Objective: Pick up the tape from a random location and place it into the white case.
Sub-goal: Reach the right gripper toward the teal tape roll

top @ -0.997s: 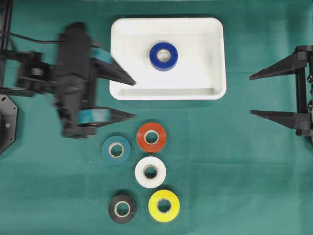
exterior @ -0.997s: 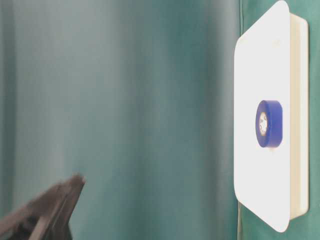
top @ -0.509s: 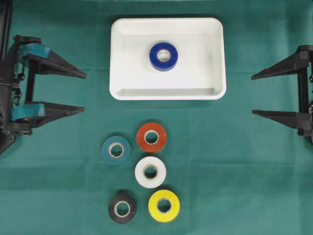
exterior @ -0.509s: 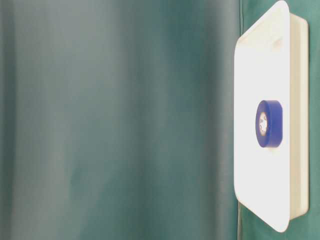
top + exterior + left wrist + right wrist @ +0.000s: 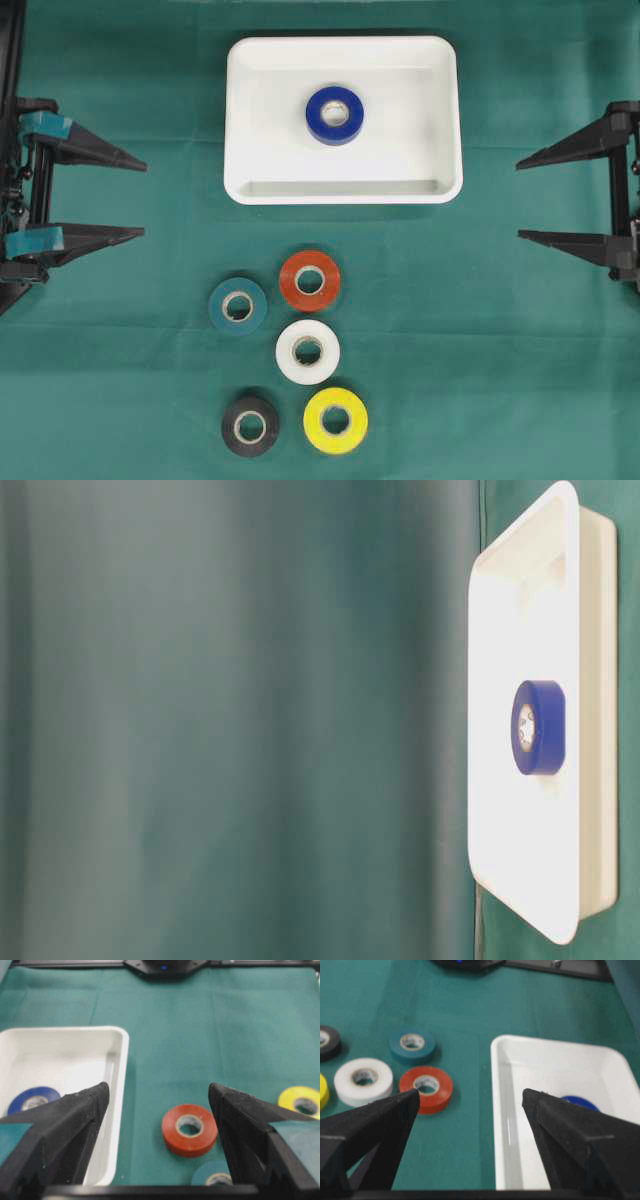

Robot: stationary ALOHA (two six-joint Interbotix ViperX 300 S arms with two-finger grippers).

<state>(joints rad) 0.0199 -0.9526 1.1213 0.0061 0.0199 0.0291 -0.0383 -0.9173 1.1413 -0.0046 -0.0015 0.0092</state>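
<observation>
The blue tape (image 5: 335, 115) lies flat in the white case (image 5: 250, 185), so this placement looks done. Both the left claw (image 5: 139, 197) and right claw (image 5: 524, 198) sit released and empty at the tabletop's (image 5: 480, 380) edges. For another roll, such as the red tape (image 5: 309, 281), descend straight over it, jaws straddling its rim

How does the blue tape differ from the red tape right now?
The blue tape lies inside the white case; the red tape lies on the green cloth below the case, among other rolls. Blue sits alone; red has the white tape and teal tape close by. Both lie flat and ungripped.
</observation>
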